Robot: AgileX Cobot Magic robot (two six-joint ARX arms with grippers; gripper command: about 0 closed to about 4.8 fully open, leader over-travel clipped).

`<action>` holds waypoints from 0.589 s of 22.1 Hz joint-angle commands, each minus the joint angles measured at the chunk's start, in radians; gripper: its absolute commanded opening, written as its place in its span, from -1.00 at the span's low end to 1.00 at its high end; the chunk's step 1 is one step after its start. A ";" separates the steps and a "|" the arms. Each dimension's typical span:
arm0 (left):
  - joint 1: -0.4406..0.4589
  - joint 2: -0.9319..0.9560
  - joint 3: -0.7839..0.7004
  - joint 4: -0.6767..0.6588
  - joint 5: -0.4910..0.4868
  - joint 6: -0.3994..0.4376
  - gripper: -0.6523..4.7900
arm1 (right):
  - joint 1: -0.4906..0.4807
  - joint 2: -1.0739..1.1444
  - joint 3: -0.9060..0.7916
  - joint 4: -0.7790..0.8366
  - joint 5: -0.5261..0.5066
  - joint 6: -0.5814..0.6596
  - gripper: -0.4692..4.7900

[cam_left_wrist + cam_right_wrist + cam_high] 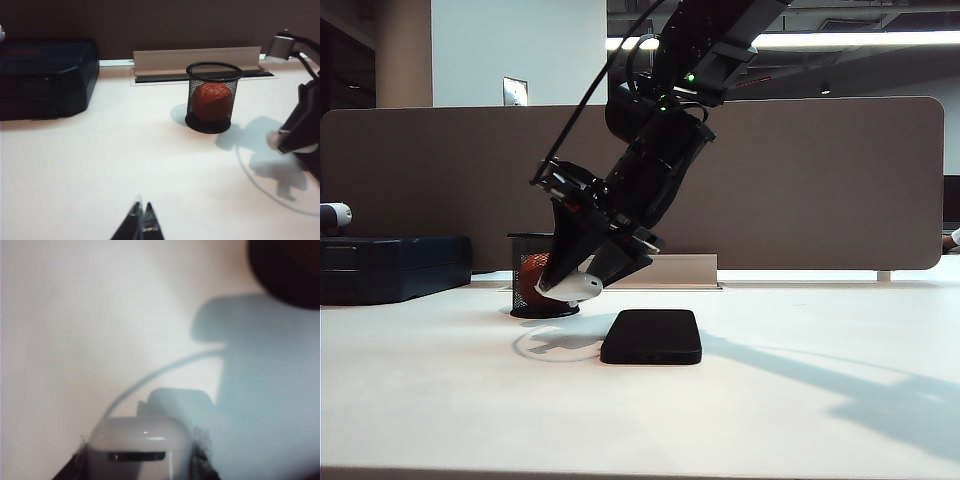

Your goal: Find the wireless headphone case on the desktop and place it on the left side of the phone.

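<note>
The wireless headphone case (574,288), clamped in the right gripper (582,283), hangs above the desktop (770,400) just left of the phone (652,336), while the closed left gripper (141,222) idles far off.

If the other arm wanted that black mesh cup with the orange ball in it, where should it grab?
Probably the rim of the mesh cup, from above, one finger inside and one outside. It stands upright with an open top, and the orange ball sits low inside. The left pincer, shut, hovers over bare desktop; the right pincer holds the white headphone case beside the cup.
</note>
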 commanded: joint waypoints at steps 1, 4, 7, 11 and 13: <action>-0.001 0.000 0.003 0.010 0.001 -0.003 -0.78 | 0.019 -0.006 -0.009 0.099 0.077 0.007 -0.83; -0.001 0.000 0.002 0.010 0.001 -0.003 -0.78 | 0.037 -0.003 -0.014 0.139 0.122 0.007 -0.83; -0.001 0.000 0.003 0.010 0.002 -0.003 -0.78 | 0.057 0.000 -0.039 0.150 0.166 0.005 -0.83; -0.001 0.000 0.003 0.010 0.001 -0.003 -0.78 | 0.059 0.000 -0.101 0.172 0.208 0.005 -0.83; -0.001 0.000 0.003 0.010 0.001 -0.003 -0.78 | 0.059 0.000 -0.138 0.193 0.216 0.005 -0.83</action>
